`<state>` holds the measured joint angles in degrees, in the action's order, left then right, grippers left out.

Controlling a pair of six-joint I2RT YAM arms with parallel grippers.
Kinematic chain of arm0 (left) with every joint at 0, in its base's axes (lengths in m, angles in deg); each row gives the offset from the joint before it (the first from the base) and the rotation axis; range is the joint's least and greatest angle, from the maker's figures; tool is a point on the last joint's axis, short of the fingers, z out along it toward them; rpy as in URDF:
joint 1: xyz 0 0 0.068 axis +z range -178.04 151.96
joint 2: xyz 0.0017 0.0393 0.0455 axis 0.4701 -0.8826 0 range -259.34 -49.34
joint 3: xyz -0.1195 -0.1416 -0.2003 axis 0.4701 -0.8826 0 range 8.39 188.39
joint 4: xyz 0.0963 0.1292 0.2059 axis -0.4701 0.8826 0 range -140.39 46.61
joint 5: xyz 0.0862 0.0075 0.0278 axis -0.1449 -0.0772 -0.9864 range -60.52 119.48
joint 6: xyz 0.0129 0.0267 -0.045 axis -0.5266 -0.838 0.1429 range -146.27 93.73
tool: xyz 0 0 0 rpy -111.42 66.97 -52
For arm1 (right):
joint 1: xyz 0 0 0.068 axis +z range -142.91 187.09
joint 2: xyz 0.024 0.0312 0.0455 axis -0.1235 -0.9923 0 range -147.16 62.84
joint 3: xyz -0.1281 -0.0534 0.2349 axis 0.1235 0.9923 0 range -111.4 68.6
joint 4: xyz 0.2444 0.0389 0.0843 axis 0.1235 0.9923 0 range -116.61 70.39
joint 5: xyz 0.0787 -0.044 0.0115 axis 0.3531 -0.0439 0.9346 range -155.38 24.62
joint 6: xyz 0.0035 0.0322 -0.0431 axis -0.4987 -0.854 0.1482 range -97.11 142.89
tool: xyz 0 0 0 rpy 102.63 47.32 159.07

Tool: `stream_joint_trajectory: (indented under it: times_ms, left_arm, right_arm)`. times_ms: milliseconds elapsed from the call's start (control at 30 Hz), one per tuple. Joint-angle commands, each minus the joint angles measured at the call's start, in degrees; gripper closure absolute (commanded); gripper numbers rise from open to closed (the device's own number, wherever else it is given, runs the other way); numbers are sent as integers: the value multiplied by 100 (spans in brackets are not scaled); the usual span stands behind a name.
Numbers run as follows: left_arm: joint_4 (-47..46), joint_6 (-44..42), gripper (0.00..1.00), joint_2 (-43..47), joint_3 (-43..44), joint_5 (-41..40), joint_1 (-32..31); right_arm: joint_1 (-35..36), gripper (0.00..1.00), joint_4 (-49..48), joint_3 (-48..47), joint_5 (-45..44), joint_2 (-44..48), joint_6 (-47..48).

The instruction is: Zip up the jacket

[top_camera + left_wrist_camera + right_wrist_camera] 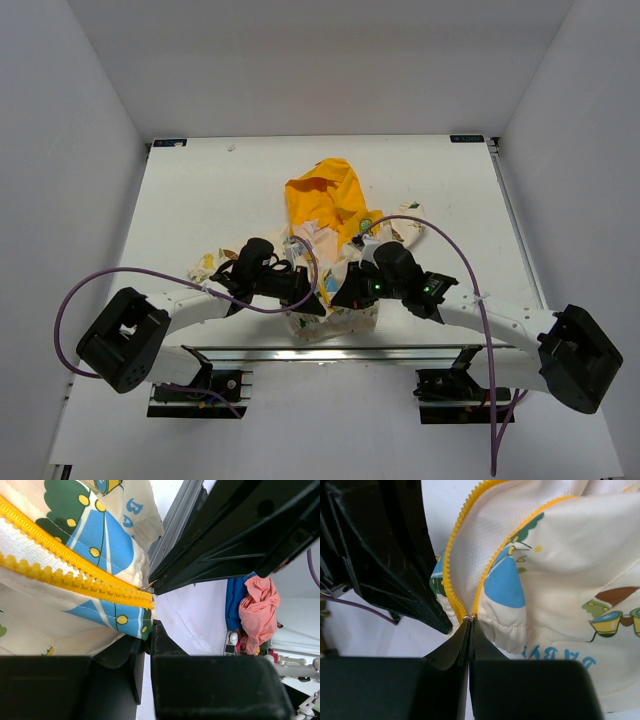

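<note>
Top external view: the jacket point(325, 230) lies at the centre of the white worktop point(200, 200), yellow hood toward the far edge. The left gripper point(312, 300) and right gripper point(345, 295) meet at its near hem.

Left wrist view: the left jaws pinch the hem corner of the jacket, just below the point where the two rows of the yellow zipper point(100, 587) converge.

Right wrist view: the right jaws are pressed together, their tips touching a small metal piece point(466, 618) at the zipper's foot. Whether it is caught between them cannot be told.
</note>
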<state>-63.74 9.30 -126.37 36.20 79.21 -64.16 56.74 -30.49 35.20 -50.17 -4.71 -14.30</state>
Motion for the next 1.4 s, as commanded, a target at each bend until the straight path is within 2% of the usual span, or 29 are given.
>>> stream_joint_trajectory:
  times_ms: [0,200,367,500,667,867,900,933,1033,1067,1100,1167,1267,1300,1367]
  left_arm:
    - [33,-42,100,110,110,124,-18]
    - [349,-85,100,189,163,10,-18]
    - [683,-138,100,241,207,-104,-18]
    - [860,-191,100,329,295,-183,-18]
    - [1079,-217,100,417,365,-271,-18]
    - [1351,-226,100,444,470,-447,-18]
    - [1500,-235,97,479,505,-482,-18]
    - [1527,-244,83,505,532,-561,-18]
    - [1598,-296,56,715,655,-763,-18]
    - [1572,-296,43,821,664,-920,-18]
    - [1476,-296,34,1109,638,-991,-18]
    - [1431,-375,2,1470,594,-1175,-18]
    - [2228,-839,2,2042,891,-1658,-18]
    - [2762,-954,2,2148,997,-2121,-27]
    - [3196,-1322,2,2377,1314,-2642,-53]
  right_arm:
    - [176,100,149,-525,-288,40,773]
    - [405,100,536,-948,-1203,-4,1898]
    - [519,100,616,-1150,-1370,-153,3118]
    - [581,100,345,-1037,-1676,-57,3560]
    - [581,100,-481,-834,-1669,233,3693]
    - [599,100,-545,-763,-1329,435,4781]
    - [599,100,-309,-825,-1283,436,4878]
    - [599,100,-193,-860,-1248,453,4957]
    - [599,100,44,-939,-1177,462,4897]
    - [599,100,71,-957,-1264,471,4749]
    - [599,100,115,-974,-1300,479,4678]
    - [590,100,282,-1106,-1257,488,4415]
    - [590,100,634,-1325,-1020,515,4089]
    - [599,100,712,-1396,-1028,523,3879]
    - [590,100,923,-1632,-1072,515,3763]
